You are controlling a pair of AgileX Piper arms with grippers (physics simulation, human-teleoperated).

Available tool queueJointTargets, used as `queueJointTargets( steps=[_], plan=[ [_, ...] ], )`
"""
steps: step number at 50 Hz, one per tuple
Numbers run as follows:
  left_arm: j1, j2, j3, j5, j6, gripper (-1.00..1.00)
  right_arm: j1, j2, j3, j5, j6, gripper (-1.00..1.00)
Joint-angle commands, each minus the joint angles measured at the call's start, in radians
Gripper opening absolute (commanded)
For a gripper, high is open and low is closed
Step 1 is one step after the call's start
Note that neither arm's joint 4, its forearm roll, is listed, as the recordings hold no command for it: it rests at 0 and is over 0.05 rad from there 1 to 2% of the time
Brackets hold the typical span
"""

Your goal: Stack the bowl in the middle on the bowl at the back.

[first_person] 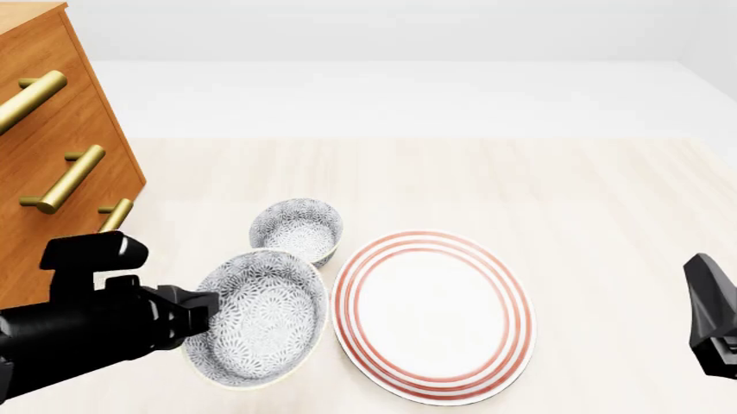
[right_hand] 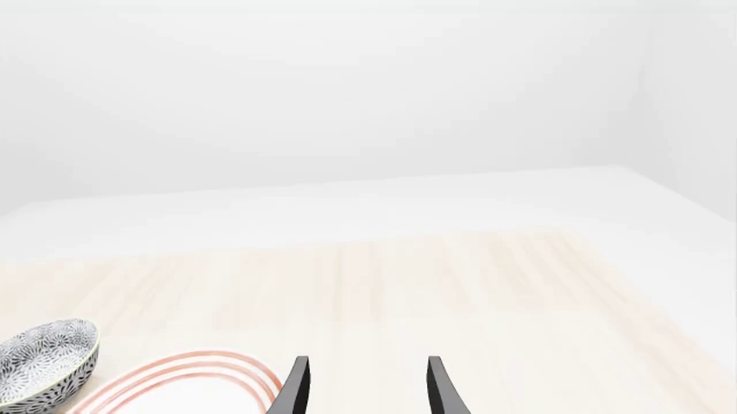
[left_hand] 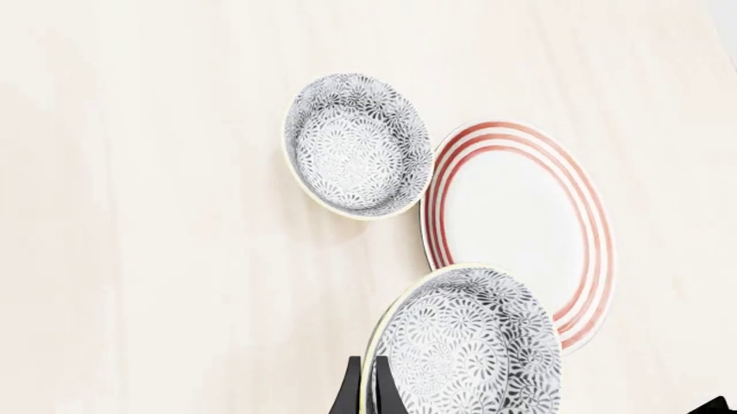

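Nearest us, our left gripper pinches the near-left rim of the bowl in the middle, one finger inside the wall and one outside. The bowl is tilted, its open face turned toward the camera, and appears lifted off the desk toward the near-left part of the desk, just beside the left rim of the red-ringed plate in the front view.

The risk we judge greatest is slip: a thin rim grip on a wide, tilted bowl could let it swing or drop onto the plate. It could also catch the far rim on lowering and tip that smaller bowl over.

Just beyond sits the bowl at the back, upright on the desk, close to the plate's far-left rim. A wooden drawer unit stands at the desk's left edge.

The left wrist view shows the fingers straddling the rim; the front view hides that. The right wrist view shows our right gripper spread and empty, over the plate's right side.
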Motion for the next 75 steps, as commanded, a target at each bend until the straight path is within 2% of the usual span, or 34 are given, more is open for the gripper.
queueJointTargets(
  steps=[1, 11, 23, 32, 40, 51, 55, 62, 75],
  plan=[
    [-0.021, -0.161, -0.101, 0.21, 0.012, -1.0, 0.002, -0.006, 0.0, 0.006, -0.006, 1.0],
    [-0.078, -0.246, -0.232, 0.4, 0.021, -1.0, -0.003, -0.008, -0.002, 0.007, -0.003, 1.0],
    [-0.154, -0.272, -0.38, 0.559, 0.041, -1.0, -0.005, -0.008, -0.003, 0.005, 0.008, 1.0],
    [-0.207, -0.29, -0.419, 0.625, 0.043, -1.0, -0.009, -0.009, -0.003, 0.002, 0.018, 1.0],
    [-0.224, -0.298, -0.435, 0.668, 0.073, -1.0, -0.009, -0.009, -0.003, 0.001, 0.018, 1.0],
    [-0.267, -0.292, -0.458, 0.715, 0.071, -1.0, -0.01, -0.009, -0.003, 0.0, 0.026, 1.0],
    [-0.298, -0.282, -0.442, 0.713, 0.068, -1.0, -0.009, -0.009, -0.003, 0.001, 0.028, 1.0],
    [-0.36, -0.288, -0.38, 0.69, 0.015, -1.0, -0.009, -0.009, -0.003, 0.0, 0.035, 1.0],
    [-0.402, -0.303, -0.318, 0.681, -0.027, -1.0, -0.009, -0.009, -0.005, -0.002, 0.042, 1.0]
  ],
)
